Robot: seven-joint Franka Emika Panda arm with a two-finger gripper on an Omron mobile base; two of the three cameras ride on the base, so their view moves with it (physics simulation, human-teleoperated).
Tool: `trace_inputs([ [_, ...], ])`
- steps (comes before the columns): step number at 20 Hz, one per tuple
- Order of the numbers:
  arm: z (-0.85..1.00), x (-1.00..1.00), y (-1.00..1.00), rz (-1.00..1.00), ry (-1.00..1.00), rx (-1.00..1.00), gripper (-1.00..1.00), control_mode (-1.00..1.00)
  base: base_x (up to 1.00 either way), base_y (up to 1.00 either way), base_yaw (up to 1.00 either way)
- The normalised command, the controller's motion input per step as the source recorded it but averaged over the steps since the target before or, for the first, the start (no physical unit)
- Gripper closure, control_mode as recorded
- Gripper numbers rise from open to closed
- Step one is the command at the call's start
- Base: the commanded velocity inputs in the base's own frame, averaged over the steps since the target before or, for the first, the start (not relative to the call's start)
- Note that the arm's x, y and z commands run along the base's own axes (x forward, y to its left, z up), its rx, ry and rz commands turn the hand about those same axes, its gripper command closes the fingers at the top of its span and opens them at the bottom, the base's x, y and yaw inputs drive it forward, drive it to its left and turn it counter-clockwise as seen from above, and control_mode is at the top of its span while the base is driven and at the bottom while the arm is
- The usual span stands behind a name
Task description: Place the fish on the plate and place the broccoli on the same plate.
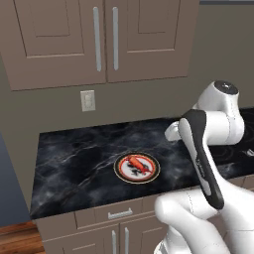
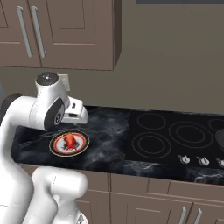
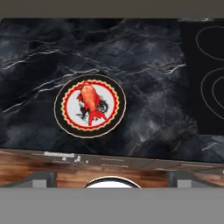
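Observation:
The round plate (image 1: 137, 167) (image 2: 69, 143) (image 3: 90, 106), dark-rimmed with a white centre, lies on the black marble counter. The red-orange fish (image 1: 138, 164) (image 2: 70, 140) (image 3: 91, 102) lies on the plate's middle, with nothing touching it. My gripper (image 3: 112, 177) hangs well above the counter, looking down on the plate from the front, a little to its right. Its fingers stand wide apart with nothing between them. In the right base view the hand (image 2: 76, 114) sits above the plate's far right side. The broccoli is out of view.
A black cooktop (image 2: 175, 135) (image 3: 210, 78) with knobs (image 2: 193, 160) is set into the counter right of the plate. Wall cabinets (image 1: 99, 39) hang above, with an outlet (image 1: 88, 100) on the wall. Bare marble (image 1: 74, 158) surrounds the plate.

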Motion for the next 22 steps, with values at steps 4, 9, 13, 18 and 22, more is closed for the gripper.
trace_inputs([
  [4,0.14,-0.11,0.02,0.0,-0.06,-0.02,-1.0,-1.0,0.0,0.0,0.0],
  [9,0.0,0.0,0.0,0.0,0.0,0.0,-1.0,-1.0,0.0,0.0,0.0],
  [13,0.0,-0.03,0.0,0.0,0.0,0.0,-1.0,1.0,-0.13,-0.18,-0.03],
  [18,0.0,0.0,0.0,0.0,0.0,0.0,-1.0,1.0,-0.04,-0.91,-0.08],
  [22,0.0,0.0,0.0,0.0,0.0,0.0,-1.0,1.0,-0.01,-1.0,-0.12],
])
